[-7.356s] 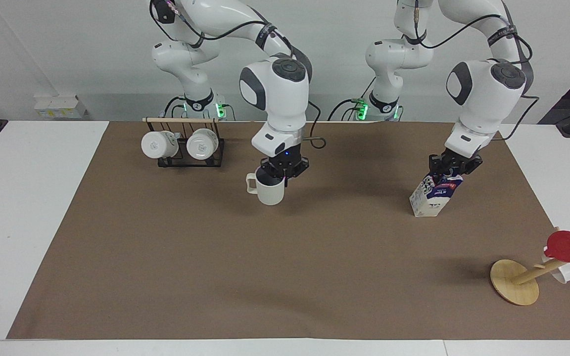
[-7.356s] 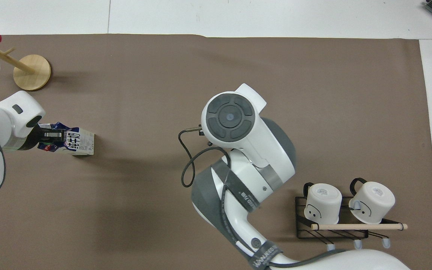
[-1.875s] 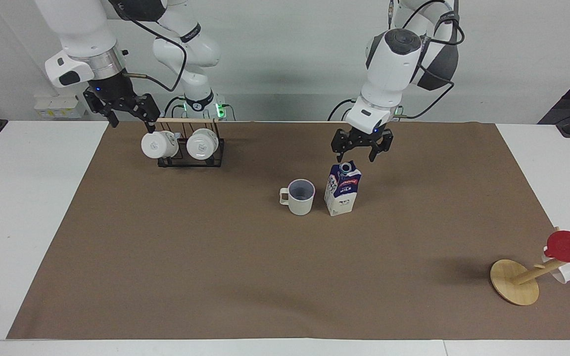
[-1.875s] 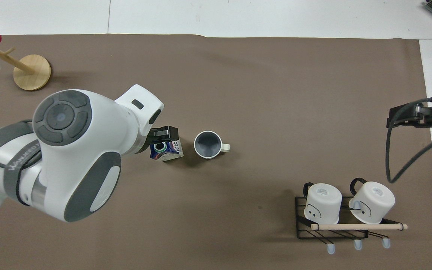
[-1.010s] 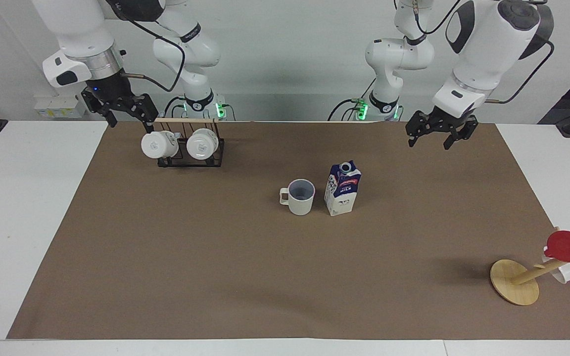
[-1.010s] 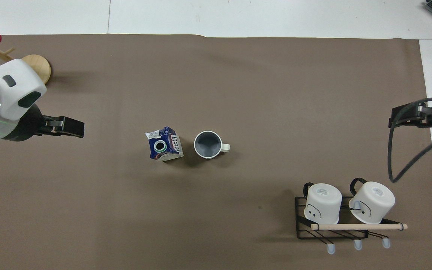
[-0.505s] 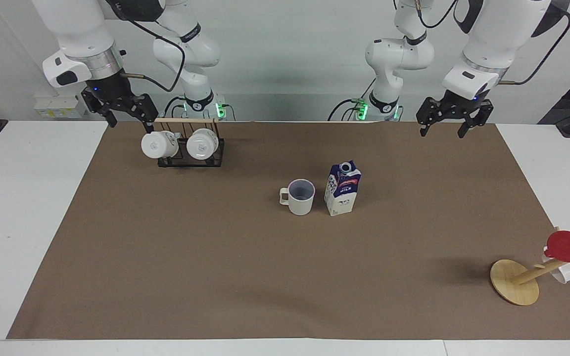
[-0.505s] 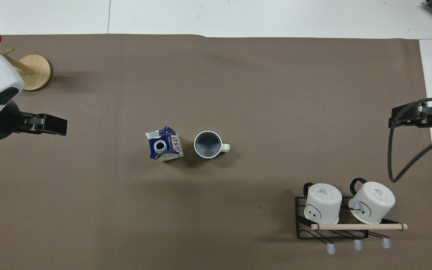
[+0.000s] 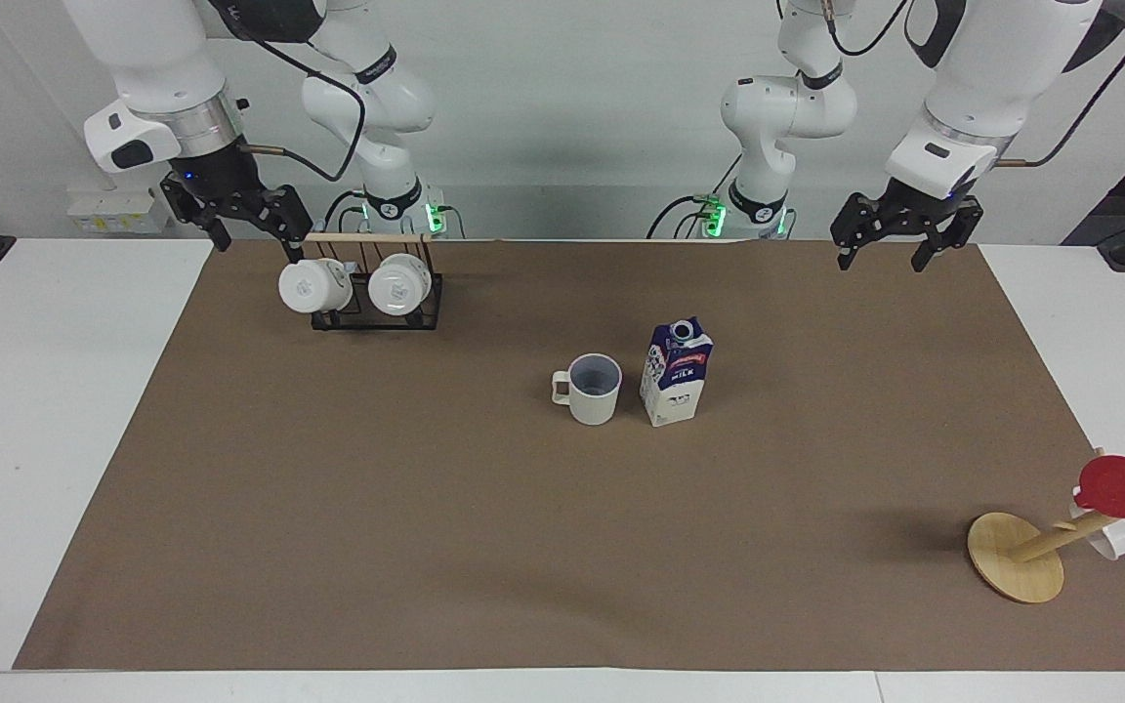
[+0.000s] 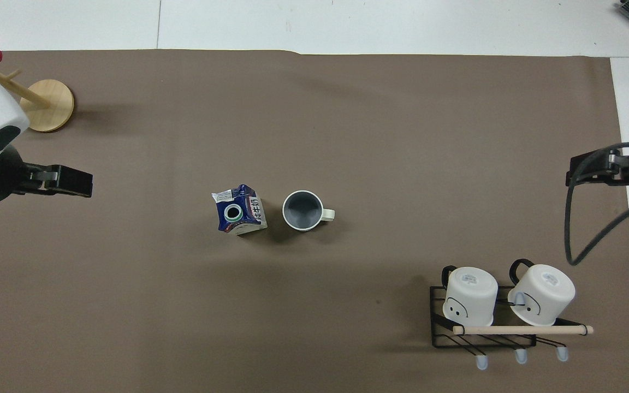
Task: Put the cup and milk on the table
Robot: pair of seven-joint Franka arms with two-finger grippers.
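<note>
Overhead view gives you the counter [image 10: 347, 27] and its brown mat [image 10: 347, 120] first, with the milk [image 10: 239, 209] upright near the mat's middle and the cup [image 10: 303, 210] just beside it, toward the right arm's end, apart from it and upright too. You can judge both placements done. The mug rack [image 9: 367, 288] sits nearer the robots than the milk. Your right end effector [image 9: 248, 227] hangs spread open and empty high up and off to the side of that rack; your left end effector [image 9: 895, 242] hangs open and empty over the mat's edge. If the right arm drops toward them, it could knock the rack's mugs; a low sweep past the milk could topple it.
</note>
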